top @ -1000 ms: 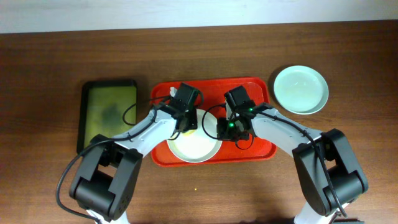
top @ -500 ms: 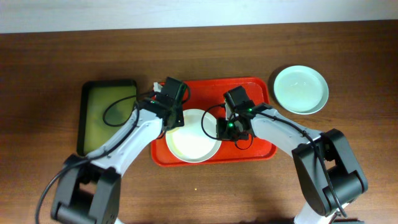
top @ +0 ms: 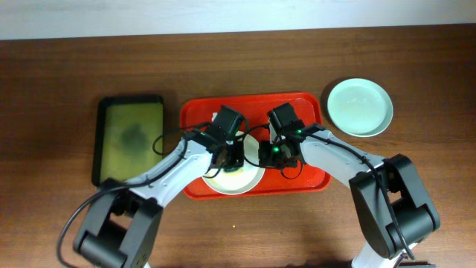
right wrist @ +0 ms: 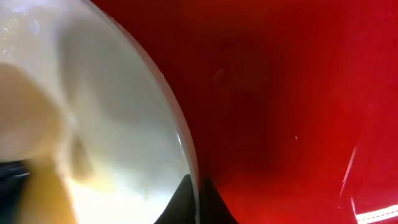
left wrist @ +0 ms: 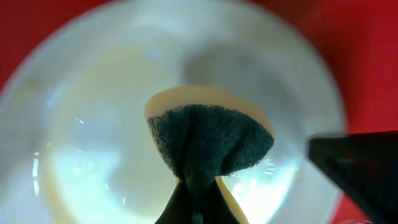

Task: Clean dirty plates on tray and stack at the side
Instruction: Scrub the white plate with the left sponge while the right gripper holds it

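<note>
Lying in the red tray (top: 301, 109): one white plate (top: 235, 179).

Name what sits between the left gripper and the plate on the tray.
A green-faced yellow sponge, pinched by the left gripper over the white plate; the left wrist view shows it.

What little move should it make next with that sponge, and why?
Probably press the sponge down and sweep it across the white plate. The left tool is shut on the sponge above the plate's yellowish film, and the right tool pinches the rim, steadying it on the red tray.
</note>
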### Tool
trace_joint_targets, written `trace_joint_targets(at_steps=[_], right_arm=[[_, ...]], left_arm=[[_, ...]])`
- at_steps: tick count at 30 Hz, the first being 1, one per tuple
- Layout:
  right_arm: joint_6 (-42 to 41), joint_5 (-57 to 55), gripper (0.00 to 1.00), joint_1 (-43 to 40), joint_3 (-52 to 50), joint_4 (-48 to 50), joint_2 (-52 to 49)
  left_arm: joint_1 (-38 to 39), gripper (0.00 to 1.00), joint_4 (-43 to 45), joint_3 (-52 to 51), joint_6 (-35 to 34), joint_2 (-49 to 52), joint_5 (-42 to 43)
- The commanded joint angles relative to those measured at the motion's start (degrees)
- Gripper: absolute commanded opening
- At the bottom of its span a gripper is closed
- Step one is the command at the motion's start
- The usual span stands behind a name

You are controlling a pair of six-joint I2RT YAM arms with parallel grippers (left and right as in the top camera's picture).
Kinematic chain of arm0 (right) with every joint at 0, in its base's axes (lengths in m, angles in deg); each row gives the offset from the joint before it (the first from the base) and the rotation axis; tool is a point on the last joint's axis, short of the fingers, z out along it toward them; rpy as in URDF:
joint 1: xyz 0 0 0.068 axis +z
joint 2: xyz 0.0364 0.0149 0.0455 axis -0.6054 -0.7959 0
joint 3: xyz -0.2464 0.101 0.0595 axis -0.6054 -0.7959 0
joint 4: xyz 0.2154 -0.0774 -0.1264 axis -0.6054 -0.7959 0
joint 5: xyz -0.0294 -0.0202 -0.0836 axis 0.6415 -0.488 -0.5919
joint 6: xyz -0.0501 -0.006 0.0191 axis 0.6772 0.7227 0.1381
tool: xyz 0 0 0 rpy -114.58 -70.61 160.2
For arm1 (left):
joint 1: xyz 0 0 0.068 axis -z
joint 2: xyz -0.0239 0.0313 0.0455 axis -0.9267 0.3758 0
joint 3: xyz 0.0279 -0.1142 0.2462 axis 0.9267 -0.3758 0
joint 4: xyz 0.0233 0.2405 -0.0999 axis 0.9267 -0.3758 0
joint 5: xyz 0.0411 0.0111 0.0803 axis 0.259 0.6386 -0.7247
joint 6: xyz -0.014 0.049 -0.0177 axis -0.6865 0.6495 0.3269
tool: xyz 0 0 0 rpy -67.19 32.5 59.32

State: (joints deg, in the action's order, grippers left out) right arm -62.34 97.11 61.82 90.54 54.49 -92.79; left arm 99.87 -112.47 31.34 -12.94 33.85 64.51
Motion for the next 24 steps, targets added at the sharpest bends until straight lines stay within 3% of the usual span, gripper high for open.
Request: trace_joint_targets(at_steps=[1, 8, 12, 18, 24], right_arm=[[0.35, -4.20, 0.04, -0.20, -1.03, -0.70, -1.60], [0.37, -4.20, 0.04, -0.20, -1.03, -0.70, -1.60], [0.37, -4.20, 0.04, -0.20, -1.03, -0.70, -1.60], [1.36, -4.13, 0.04, -0.20, -0.94, -0.70, -1.57], [5.92, -3.78, 0.04, -0.20, 3.02, -4.87, 0.94]], left_arm=[[-0.11, 0.00, -0.74, -1.01, -0.50, 3.43, -4.59], [-0.11, 0.00, -9.68, -1.29, -0.52, 5.09, -31.56], [-0.13, 0.00, -11.15, -1.27, -0.52, 4.68, -37.81], [-0.11, 0.00, -11.13, 1.84, -0.55, 1.29, -38.51], [-2.45, 0.00, -10.88, 4.81, -0.50, -6.73, -28.48]])
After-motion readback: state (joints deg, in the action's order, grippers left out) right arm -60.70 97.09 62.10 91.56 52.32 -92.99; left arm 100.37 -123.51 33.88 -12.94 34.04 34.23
